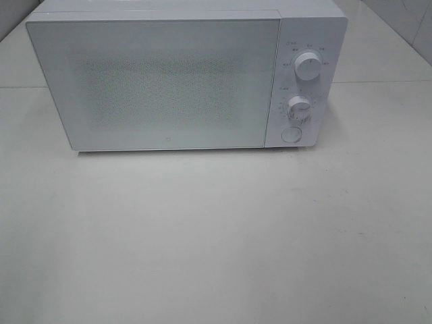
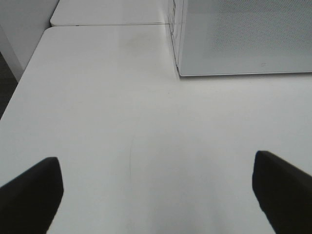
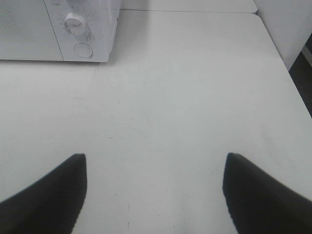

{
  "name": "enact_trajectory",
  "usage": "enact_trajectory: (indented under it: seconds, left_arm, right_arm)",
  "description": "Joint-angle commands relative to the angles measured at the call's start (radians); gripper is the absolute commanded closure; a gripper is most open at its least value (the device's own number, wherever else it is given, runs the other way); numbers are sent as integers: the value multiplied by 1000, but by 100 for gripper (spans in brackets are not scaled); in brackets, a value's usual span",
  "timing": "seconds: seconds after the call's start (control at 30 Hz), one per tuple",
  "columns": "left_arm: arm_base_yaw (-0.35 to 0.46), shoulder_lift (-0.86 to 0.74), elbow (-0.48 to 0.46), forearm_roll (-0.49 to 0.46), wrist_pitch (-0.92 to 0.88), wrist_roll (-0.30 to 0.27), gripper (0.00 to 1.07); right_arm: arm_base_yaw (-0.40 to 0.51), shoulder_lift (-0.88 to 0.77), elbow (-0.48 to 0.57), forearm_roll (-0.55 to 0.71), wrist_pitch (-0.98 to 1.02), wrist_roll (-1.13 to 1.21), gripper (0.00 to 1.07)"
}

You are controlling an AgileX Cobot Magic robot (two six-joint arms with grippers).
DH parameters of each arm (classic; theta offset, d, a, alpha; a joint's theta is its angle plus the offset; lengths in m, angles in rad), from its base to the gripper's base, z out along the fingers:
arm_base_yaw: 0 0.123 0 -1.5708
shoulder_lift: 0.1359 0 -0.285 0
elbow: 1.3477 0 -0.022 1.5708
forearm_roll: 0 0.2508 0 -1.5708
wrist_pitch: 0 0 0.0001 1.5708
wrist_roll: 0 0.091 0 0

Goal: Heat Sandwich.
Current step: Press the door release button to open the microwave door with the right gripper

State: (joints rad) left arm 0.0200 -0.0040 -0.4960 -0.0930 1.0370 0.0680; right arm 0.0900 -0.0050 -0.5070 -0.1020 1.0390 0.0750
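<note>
A white microwave (image 1: 182, 77) stands at the back of the white table with its door shut. It has two knobs (image 1: 308, 67) and a round button (image 1: 291, 134) on its right panel. The sandwich and the plate are not in view. My left gripper (image 2: 156, 192) is open and empty over bare table, in front of the microwave's left corner (image 2: 243, 39). My right gripper (image 3: 155, 190) is open and empty over bare table, in front and to the right of the microwave's control panel (image 3: 80, 29). Neither gripper shows in the exterior high view.
The white table (image 1: 216, 236) stretches in front of the microwave. A seam between two table tops (image 2: 107, 24) runs behind. The table's left edge (image 2: 19, 83) and right edge (image 3: 292, 83) show in the wrist views.
</note>
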Motion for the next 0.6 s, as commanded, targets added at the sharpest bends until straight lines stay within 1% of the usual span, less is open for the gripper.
enact_trajectory:
  seconds: [0.03, 0.5, 0.6]
  left_arm:
    - [3, -27, 3, -5, -9, -3, 3]
    - [3, -27, 3, -5, -9, -3, 3]
    - [3, -27, 3, -5, -9, -3, 3]
  right_arm:
    - [-8, -26, 1, 2, -2, -18, 32]
    - [-8, -24, -1, 4, -6, -17, 32]
    - [-8, 2, -20, 8, -19, -17, 32]
